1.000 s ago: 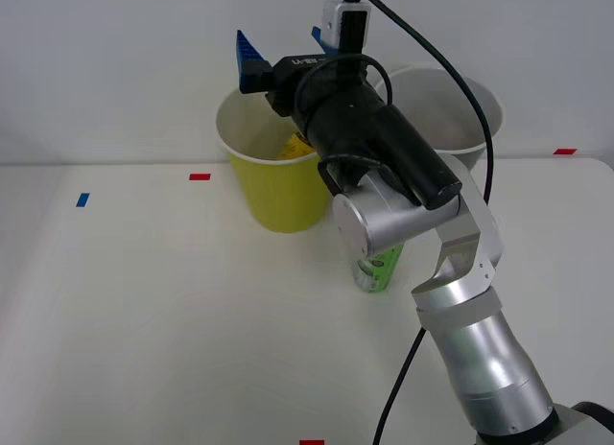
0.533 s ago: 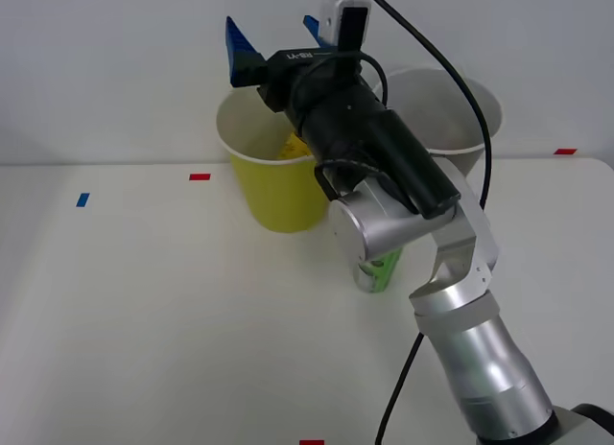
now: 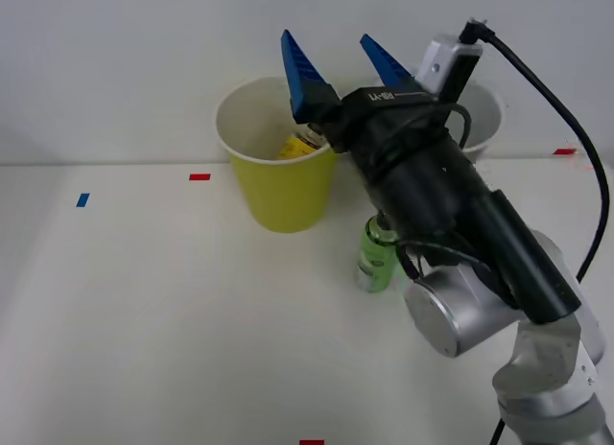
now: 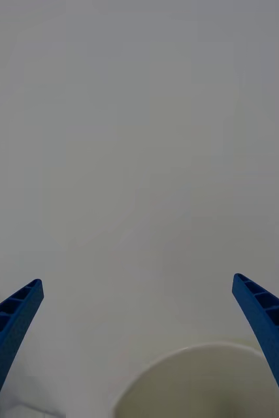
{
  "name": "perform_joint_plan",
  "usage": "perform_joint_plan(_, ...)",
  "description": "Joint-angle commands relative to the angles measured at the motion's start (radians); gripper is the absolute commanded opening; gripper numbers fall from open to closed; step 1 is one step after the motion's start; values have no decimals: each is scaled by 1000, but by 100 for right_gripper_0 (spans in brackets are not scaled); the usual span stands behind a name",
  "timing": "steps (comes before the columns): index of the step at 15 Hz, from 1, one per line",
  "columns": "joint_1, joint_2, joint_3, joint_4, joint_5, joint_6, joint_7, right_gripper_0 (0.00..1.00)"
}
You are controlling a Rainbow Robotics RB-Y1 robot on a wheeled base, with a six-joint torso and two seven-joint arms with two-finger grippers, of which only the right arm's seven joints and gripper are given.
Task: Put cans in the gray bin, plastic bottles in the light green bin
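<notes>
Right pincer (image 3: 328, 44) hanging wide, empty, above light green bin (image 3: 278, 191) (yellow bottle (image 3: 297, 146) sitting inside). Green bottle (image 3: 376, 258) standing on counter (image 3: 144, 301) beside bin. Gray bin (image 3: 483, 114) peeking behind arm.

Your right arm: silver cylindrical links with a rounded elbow joint at the lower right of the front view, black forearm housing with small white lettering, two blue ribbed tapered fingers (image 3: 299, 69), a white wrist camera block, one black cable looping off it.
</notes>
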Motion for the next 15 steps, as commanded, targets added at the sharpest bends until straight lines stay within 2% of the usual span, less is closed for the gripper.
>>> perform_joint_plan(1,217,-86,5,-170,2,0,-16,100)
perform_joint_plan(4,414,-135,-1,-263,35,-43,-14,100)
perform_joint_plan(9,612,-149,-15,-266,68,-185,12,100)
perform_joint_plan(12,727,-183,-64,-266,94,-218,41,100)
perform_joint_plan(15,885,-175,-90,-266,121,-245,70,100)
